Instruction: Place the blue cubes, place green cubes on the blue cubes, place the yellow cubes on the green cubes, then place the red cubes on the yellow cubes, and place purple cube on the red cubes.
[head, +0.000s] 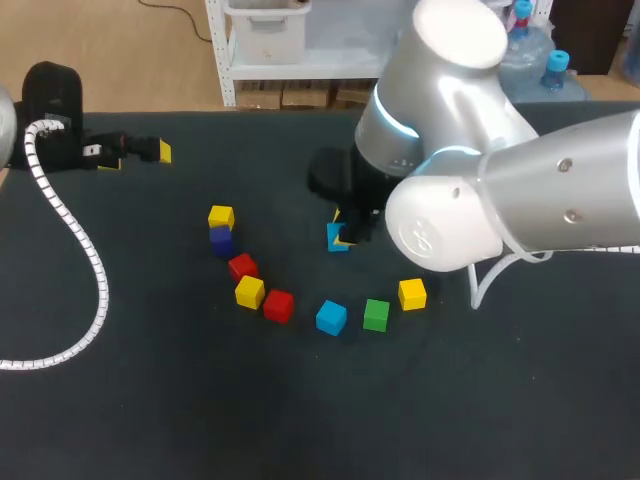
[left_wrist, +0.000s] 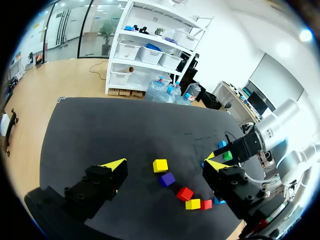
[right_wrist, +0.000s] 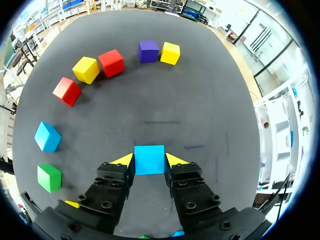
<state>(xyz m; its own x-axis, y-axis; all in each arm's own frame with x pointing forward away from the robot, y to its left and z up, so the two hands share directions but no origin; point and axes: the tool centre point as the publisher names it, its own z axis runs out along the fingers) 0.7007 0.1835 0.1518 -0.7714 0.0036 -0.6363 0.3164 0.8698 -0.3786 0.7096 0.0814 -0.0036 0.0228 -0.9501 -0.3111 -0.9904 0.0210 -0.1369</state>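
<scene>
My right gripper (right_wrist: 149, 162) is shut on a blue cube (right_wrist: 149, 154), its yellow tips against two opposite faces. In the head view this held blue cube (head: 337, 239) sits low at mid-table under my right gripper (head: 346, 230); I cannot tell whether it touches the cloth. Loose cubes curve ahead of it: yellow (head: 221, 216), purple (head: 222, 241), red (head: 242, 266), yellow (head: 250, 291), red (head: 278, 305), blue (head: 331, 317), green (head: 376, 314), yellow (head: 412, 293). My left gripper (head: 138, 156) is open at the far left with nothing in it, well away from the cubes.
A white corrugated cable (head: 75, 250) loops from my left arm over the table's left side. The bulky right arm (head: 520, 190) covers the back right of the black table (head: 200, 400).
</scene>
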